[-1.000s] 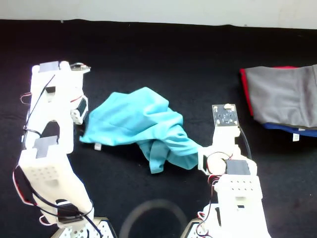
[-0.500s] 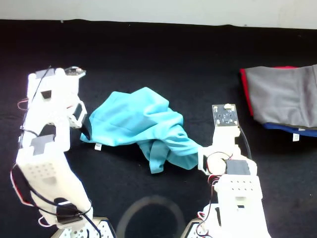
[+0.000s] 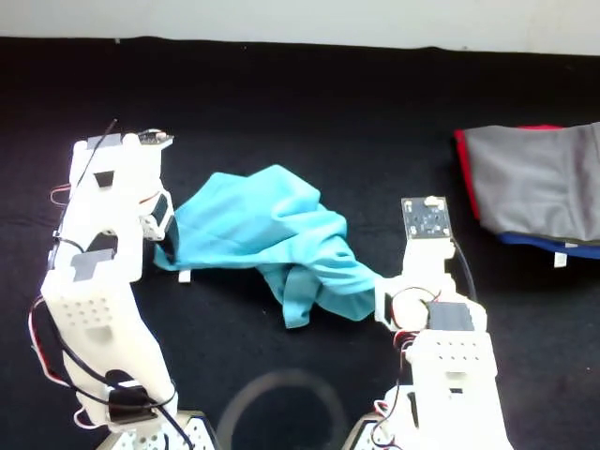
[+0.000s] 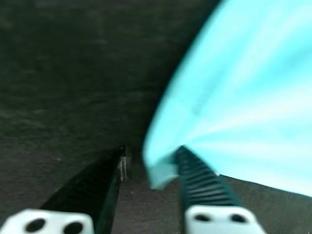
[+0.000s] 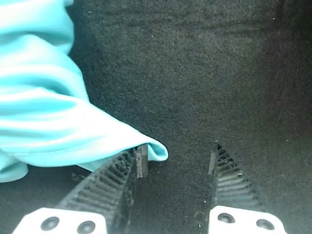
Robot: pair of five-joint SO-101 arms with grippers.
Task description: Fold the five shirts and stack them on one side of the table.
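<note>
A: The left claw (image 4: pixel 153 161) stands part open. The teal shirt's (image 3: pixel 253 225) edge lies between its jaws, bunched against the ribbed finger (image 4: pixel 200 183) but not pinched.
B: And the right claw (image 5: pixel 179 153)?
A: Part open too. A rolled fold of the same shirt rests at the tip of one finger (image 5: pixel 114 183); the rest of the gap is over bare black tabletop (image 3: pixel 309 103).
B: So neither holds anything. Where does the shirt lie?
A: Crumpled in the middle of the tabletop, between the two arms, with one claw at each end of it. The stack (image 3: pixel 534 183) of folded shirts, grey on top, sits well apart at the right edge.
B: What worries you?
A: The grips. On the left only a thin lip of cloth is inside. If it closes as it stands, I'd expect it to nip a corner that slides out at the first pull. On the right the fold is at the fingertip, not between the jaws, so closing could shut on nothing or just nudge the cloth away.
B: And if only one catches?
A: Then the shirt gets dragged sideways in a heap rather than spread, and the twisted part in the middle may tighten. Catching several layers at once would be trouble too, I think: the shirt wouldn't open flat for folding
</note>
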